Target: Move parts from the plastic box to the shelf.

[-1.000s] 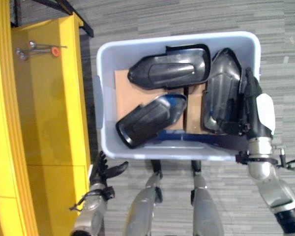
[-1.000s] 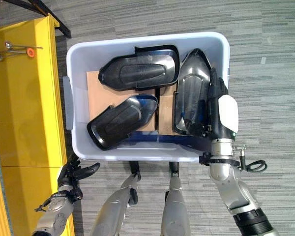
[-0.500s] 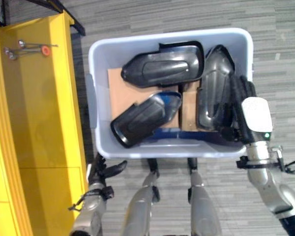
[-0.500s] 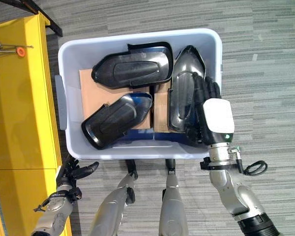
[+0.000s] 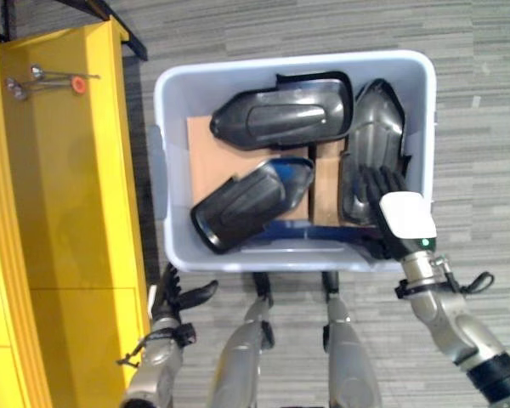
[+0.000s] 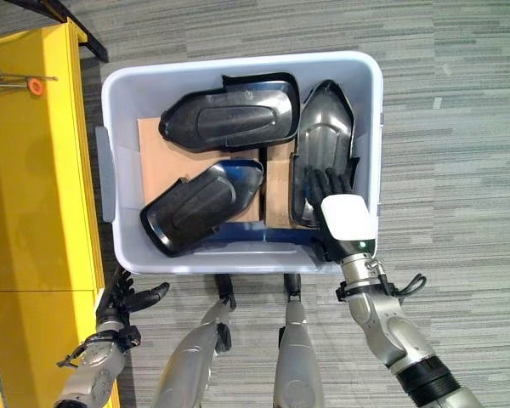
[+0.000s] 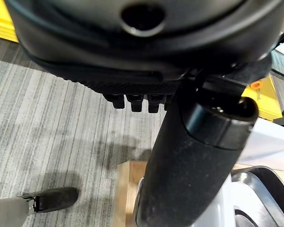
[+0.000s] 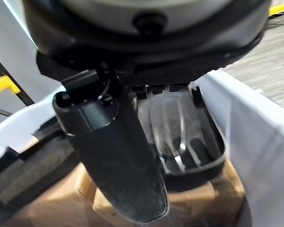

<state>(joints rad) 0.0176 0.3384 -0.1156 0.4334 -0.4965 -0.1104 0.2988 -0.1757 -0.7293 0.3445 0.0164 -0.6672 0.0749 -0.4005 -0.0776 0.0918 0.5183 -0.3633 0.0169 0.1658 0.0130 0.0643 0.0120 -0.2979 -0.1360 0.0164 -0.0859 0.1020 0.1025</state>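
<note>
Nearest, the left robot hand (image 5: pixel 180 296) hangs with relaxed, spread fingers beside the tall yellow metal shelf (image 5: pixel 76 212). The right robot hand (image 6: pixel 340 219), fingers straight, rests over the rightmost glossy black moulded plastic part (image 6: pixel 325 140) inside the pale blue plastic box (image 6: pixel 238 72) on a tan stand, beside two similar parts (image 6: pixel 225 115).

light: bright, even, from overhead | glare: soft sheen on black parts (image 5: pixel 280 115) and yellow shelf (image 5: pixel 76 212) | shadows: faint, on carpet (image 7: pixel 47 123) | blur: right hand (image 8: pixel 113 156) close up, out of focus
</note>
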